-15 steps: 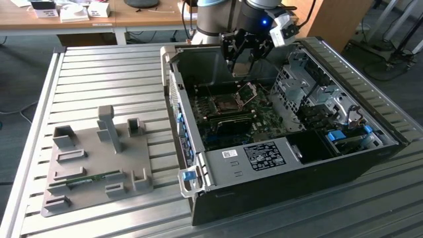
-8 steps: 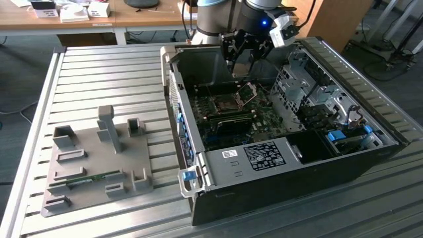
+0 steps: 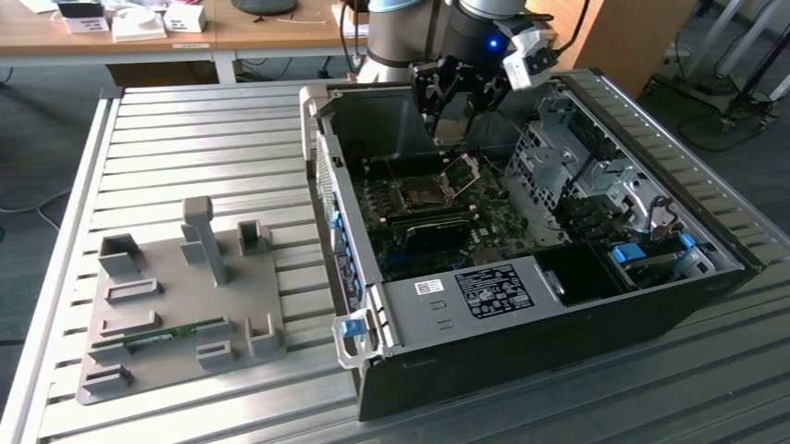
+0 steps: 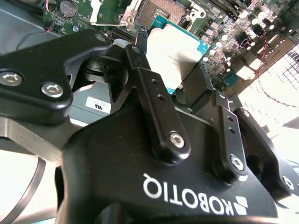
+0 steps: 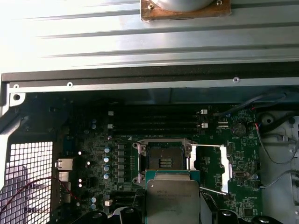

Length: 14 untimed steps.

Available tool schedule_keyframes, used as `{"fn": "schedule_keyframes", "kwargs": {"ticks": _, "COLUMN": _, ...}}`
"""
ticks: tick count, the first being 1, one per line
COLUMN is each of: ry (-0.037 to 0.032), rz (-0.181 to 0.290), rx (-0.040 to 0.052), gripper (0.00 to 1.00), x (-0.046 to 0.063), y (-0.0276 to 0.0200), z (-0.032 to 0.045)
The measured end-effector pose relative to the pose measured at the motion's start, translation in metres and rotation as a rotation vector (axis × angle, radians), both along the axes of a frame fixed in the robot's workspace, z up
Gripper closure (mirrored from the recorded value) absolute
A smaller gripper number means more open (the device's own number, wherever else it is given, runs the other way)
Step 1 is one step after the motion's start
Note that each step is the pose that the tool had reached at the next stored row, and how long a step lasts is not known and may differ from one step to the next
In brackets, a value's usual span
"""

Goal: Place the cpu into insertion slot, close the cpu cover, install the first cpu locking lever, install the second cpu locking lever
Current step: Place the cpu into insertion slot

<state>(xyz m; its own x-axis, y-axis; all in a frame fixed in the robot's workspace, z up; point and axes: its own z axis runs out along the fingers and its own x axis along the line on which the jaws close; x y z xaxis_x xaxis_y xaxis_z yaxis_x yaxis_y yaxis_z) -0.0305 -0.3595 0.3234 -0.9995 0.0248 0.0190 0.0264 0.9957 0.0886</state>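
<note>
My gripper [image 3: 460, 113] hangs inside the open computer case, shut on the cpu [image 3: 453, 126], a thin square chip with a pale silver face. In both wrist views the cpu [image 4: 170, 46] [image 5: 173, 198] sits between the black fingers [image 4: 149, 88], held above the green board and just short of the insertion slot [image 5: 164, 158] [image 4: 161, 11] [image 3: 432, 194]. The slot is a dark square socket with a silver rim and lies bare. The cpu cover [image 3: 464, 169] [image 5: 228, 168] stands swung up off the socket on its hinge.
The case walls [image 3: 370, 111] and a metal drive cage [image 3: 574, 157] close in around the board. Long black memory slots [image 5: 154, 125] run beside the socket. At the exterior view's left, a grey fixture plate [image 3: 185, 296] on the slatted table holds a memory stick [image 3: 161, 335].
</note>
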Motion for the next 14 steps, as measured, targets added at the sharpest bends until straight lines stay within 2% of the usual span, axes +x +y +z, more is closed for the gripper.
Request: {"fn": "schedule_keyframes", "kwargs": {"ticks": 14, "ry": 0.0, "rz": 0.0, "rx": 0.0001, "gripper": 0.46, "x": 0.0, "y": 0.0, "z": -0.0074}}
